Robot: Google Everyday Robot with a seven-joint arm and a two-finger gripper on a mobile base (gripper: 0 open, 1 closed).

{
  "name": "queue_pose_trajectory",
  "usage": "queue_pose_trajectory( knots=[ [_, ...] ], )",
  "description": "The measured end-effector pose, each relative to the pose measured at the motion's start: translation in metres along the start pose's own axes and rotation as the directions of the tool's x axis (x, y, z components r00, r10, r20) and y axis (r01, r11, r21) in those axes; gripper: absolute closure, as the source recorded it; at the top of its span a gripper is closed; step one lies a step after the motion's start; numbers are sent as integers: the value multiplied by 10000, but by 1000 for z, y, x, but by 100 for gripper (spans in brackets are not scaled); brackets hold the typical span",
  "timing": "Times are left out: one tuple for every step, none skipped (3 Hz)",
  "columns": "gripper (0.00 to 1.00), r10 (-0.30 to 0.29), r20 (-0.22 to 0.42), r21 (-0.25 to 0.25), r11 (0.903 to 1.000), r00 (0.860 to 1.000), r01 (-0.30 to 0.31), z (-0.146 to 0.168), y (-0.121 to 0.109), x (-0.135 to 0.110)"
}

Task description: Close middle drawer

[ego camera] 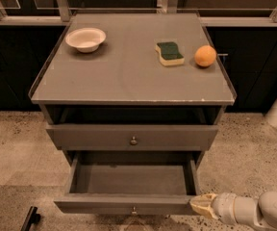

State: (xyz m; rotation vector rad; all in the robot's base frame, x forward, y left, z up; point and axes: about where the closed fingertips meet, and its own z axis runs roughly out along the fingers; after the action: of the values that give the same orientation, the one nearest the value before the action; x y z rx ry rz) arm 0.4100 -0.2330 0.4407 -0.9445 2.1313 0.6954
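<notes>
Standing open below the upper drawer (100,137), the middle drawer (131,179) is seen with only bare grey floor; its right front corner is touched by the gripper (201,206), fingers pressed together, nothing held.

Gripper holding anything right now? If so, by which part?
Nothing seems held. The gripper, low right, rests its tip against the right end of the middle drawer's front panel without clasping it.

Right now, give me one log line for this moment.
middle drawer: pulled out, not yet closed | gripper: low, at the drawer front's right end | top drawer: slightly out
</notes>
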Motion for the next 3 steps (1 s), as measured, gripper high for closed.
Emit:
queue_pose_trajectory(
  knots=[
    [100, 86, -72, -50, 10000, 9999, -87, 2, 3, 0],
    [100, 141, -6, 234, 9996, 9999, -140, 18, 1, 5],
    [100, 139, -5, 239, 9996, 9999, -139, 18, 1, 5]
  ],
)
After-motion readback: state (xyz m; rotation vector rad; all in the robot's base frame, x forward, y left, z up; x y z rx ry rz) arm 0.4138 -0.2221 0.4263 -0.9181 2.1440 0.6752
